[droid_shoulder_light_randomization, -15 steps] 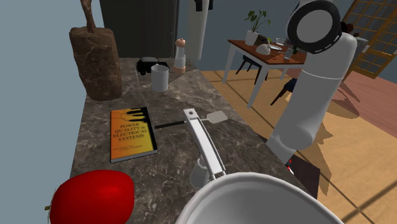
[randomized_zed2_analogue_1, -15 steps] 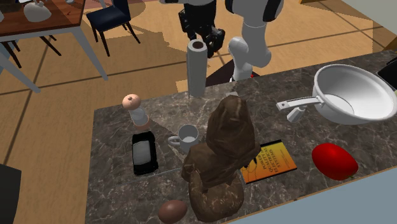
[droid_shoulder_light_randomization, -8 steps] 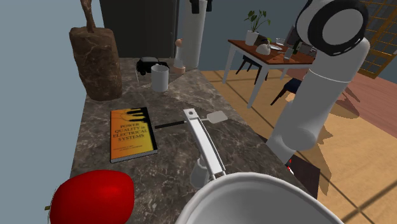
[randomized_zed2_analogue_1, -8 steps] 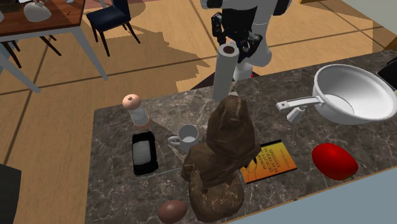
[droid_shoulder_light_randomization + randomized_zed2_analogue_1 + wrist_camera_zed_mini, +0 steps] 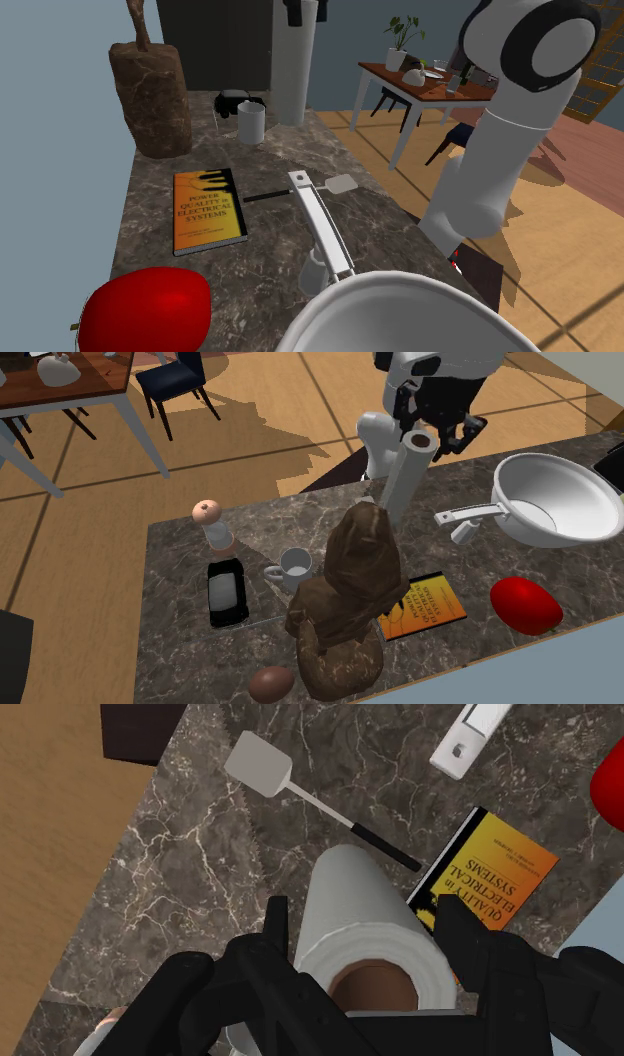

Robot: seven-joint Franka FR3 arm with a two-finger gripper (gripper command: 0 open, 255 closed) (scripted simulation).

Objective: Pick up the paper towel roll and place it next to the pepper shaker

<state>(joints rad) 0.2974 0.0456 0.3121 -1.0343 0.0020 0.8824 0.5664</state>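
Since the paper towel roll [image 5: 402, 482] is light and squashy, the gripper [image 5: 363, 912] pinching its sides near the top seems sensible. It hangs roughly upright, seemingly clear of the counter [image 5: 180, 652], well apart from the pepper shaker [image 5: 210, 522].

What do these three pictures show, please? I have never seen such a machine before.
A white robot arm stands beside a dark marble counter. One picture looks from beside its base, one from across the counter, and one from a camera on its hand. Its black two-finger tool clasps a paper towel roll near the top end. On the counter are an orange book, a spatula, a white pan, a red round thing, a mug, a brown lump and a pepper shaker.
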